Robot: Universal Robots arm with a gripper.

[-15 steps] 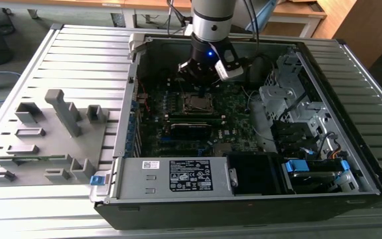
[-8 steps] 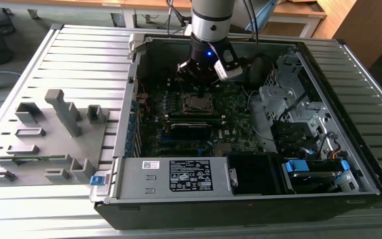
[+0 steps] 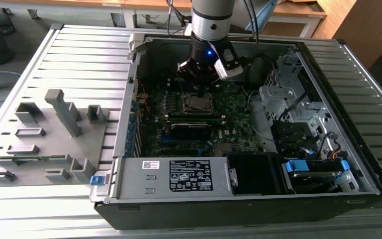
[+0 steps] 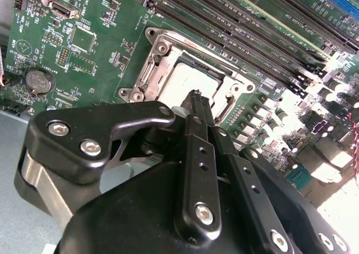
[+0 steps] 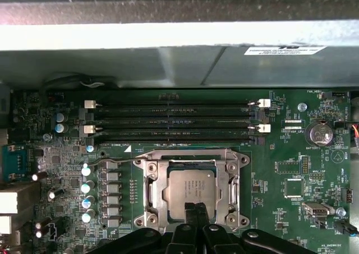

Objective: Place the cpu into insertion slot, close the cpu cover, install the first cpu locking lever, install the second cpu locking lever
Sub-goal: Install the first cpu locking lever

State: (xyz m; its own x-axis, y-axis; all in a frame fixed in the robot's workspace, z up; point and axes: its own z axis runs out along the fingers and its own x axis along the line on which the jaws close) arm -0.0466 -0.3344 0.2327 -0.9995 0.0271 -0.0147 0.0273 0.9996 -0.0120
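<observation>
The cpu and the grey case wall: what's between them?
Long black memory slots lie between the cpu and the grey case wall, seen in the first wrist view.

Silver-grey arm [image 3: 212,15] with blue light [image 3: 209,52], black linkage jaws with silver screws [image 4: 90,148].

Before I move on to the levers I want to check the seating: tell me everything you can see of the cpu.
The cpu is a small, flat, square chip with a dull silver-grey metal top that carries faint print. It lies level on the green motherboard, framed by the window of the cpu cover, whose metal frame sits around all four sides. The shut tool has its tip over one edge of the chip. I cannot tell whether it touches.
</observation>
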